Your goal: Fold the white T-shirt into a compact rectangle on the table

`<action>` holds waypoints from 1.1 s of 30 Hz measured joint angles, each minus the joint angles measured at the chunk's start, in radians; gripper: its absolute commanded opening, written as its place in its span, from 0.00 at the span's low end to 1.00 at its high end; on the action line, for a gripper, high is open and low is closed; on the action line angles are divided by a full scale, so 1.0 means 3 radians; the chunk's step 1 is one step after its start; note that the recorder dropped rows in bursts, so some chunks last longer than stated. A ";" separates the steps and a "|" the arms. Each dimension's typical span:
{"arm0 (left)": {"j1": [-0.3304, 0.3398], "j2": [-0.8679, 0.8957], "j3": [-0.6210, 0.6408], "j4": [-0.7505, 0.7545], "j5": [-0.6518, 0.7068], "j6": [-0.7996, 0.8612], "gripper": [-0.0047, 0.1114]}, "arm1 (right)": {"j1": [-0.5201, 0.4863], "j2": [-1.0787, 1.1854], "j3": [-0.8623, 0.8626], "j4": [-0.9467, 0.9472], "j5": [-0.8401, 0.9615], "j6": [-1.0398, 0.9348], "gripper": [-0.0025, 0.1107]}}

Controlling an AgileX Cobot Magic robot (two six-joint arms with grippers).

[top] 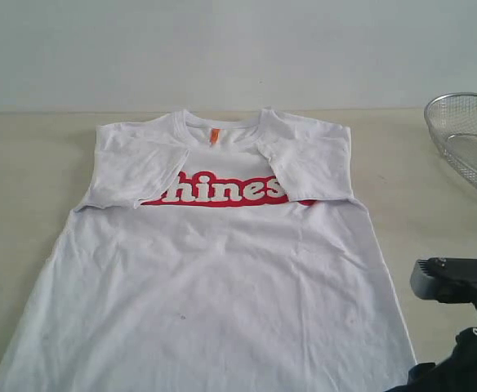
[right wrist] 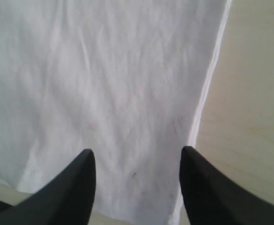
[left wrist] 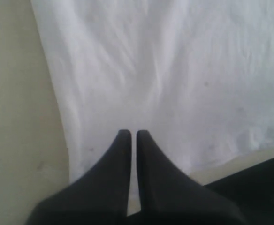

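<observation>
White T-shirt [top: 222, 278] lies flat at frame centre on the surface [top: 26, 163], sleeves folded inward. Left pincer [left wrist: 133, 136] closed, apparently empty; right pincer [right wrist: 137, 157] open above the hem.

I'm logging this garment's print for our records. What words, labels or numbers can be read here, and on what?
"hines": white letters outlined in red, on the chest of the white T-shirt; the folded-in sleeves hide both ends of the word.
Orange neck tag: too small to read.
No other text shows in any view.
</observation>
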 measured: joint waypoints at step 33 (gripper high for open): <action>0.0000 0.0919 -0.0057 0.0903 0.0027 -0.0592 0.51 | 0.0000 0.0201 0.0000 -0.0274 0.0021 0.0311 0.45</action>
